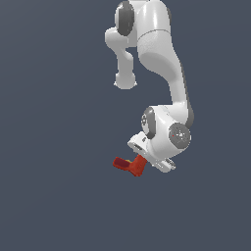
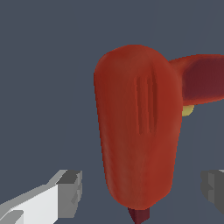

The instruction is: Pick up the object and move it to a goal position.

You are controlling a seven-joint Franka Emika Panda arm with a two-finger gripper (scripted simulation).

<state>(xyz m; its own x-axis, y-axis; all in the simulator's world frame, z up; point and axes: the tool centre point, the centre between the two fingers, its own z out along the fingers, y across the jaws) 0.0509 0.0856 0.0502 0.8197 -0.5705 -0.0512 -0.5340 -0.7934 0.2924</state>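
The object [image 2: 138, 131] is a red-orange L-shaped item and fills the middle of the wrist view. Its darker red arm [image 2: 203, 78] sticks out to one side, with a yellow spot [image 2: 187, 110] at the joint. My gripper [image 2: 142, 190] is open. One finger [image 2: 70, 192] and the other finger [image 2: 213, 187] stand on either side of the object's body, each with a gap to it. In the exterior view the object [image 1: 130, 165] lies right against the gripper hand [image 1: 152, 156], toward the exterior view's left. The fingertips are hidden there.
A plain dark grey surface [image 1: 59, 196] fills the scene all around. The white arm [image 1: 162, 59] rises above the gripper toward the top of the exterior view.
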